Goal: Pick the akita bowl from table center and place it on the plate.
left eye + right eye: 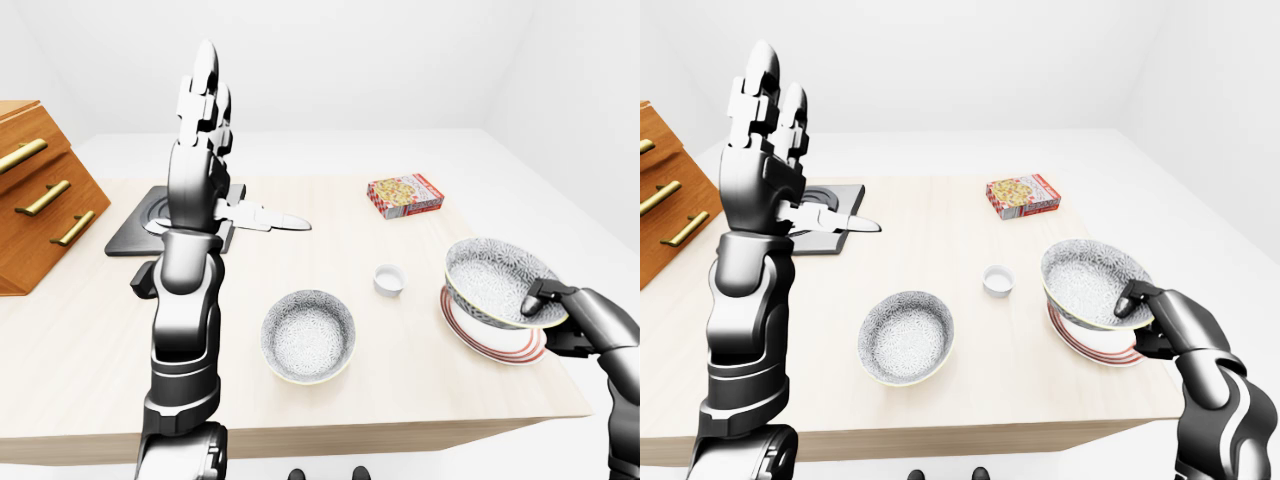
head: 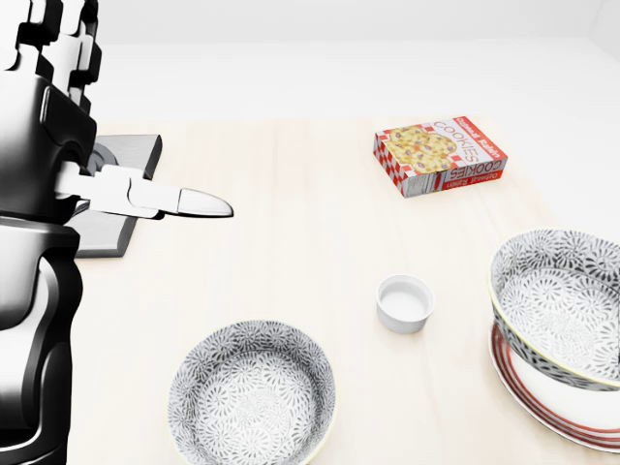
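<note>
Two grey-patterned bowls show. One bowl [image 1: 308,337] stands on the table at the bottom middle of the left-eye view. The other akita bowl [image 1: 492,278] is tilted over the red-rimmed plate [image 1: 483,340] at the right, its lower side at or just above the plate. My right hand [image 1: 541,304] is shut on that bowl's near rim, fingers hooked over the edge. My left hand [image 1: 240,155] is raised high at the left, open, fingers [image 1: 204,90] pointing up and thumb out to the right, holding nothing.
A cookies box [image 1: 405,195] lies at the top right of the table. A small white cup [image 1: 388,279] sits between the two bowls. A black flat stove plate [image 1: 135,235] and a wooden drawer cabinet [image 1: 40,205] are at the left. The table's edge runs along the bottom.
</note>
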